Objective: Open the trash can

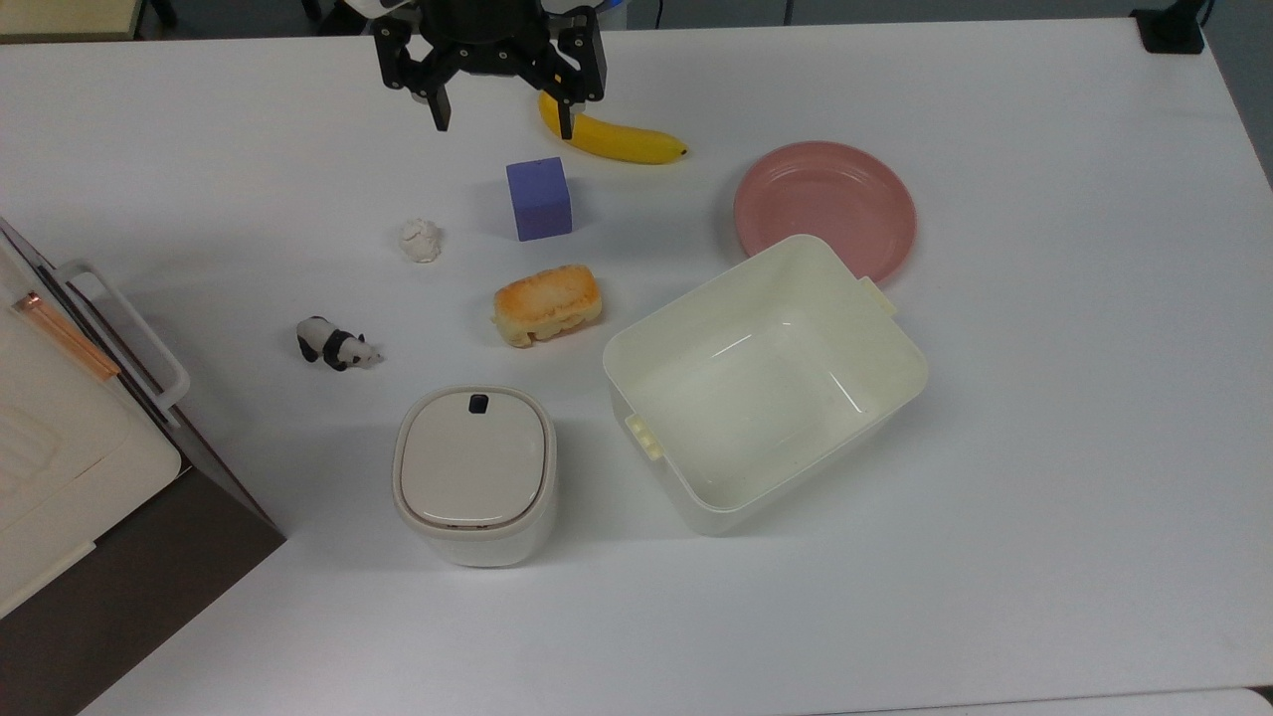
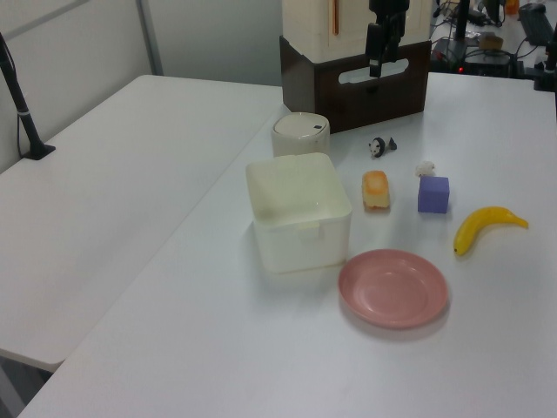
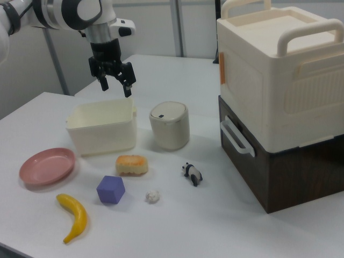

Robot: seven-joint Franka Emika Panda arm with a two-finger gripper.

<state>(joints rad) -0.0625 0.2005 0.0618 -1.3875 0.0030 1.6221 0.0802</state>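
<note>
The trash can (image 1: 474, 475) is a small cream bin with a beige lid lying flat and shut, and a black button (image 1: 478, 403) at the lid's far edge. It also appears in the left view (image 2: 300, 133) and the right view (image 3: 169, 125). My black gripper (image 1: 502, 127) hangs open and empty above the table's far side, well away from the trash can in the top view, over the spot between the banana and the purple cube. In the right view, the gripper (image 3: 116, 88) hovers high above the cream tub's far corner. The left view shows the gripper (image 2: 376, 65) edge-on.
Between gripper and trash can lie a banana (image 1: 617, 139), a purple cube (image 1: 539, 199), a white crumpled ball (image 1: 420, 240), a bread piece (image 1: 547, 301) and a panda figure (image 1: 336, 345). A lidless cream tub (image 1: 696, 298) stands to the can's right in the top view, a pink plate (image 1: 824, 209) beyond it. Stacked boxes (image 1: 60, 438) sit at the left.
</note>
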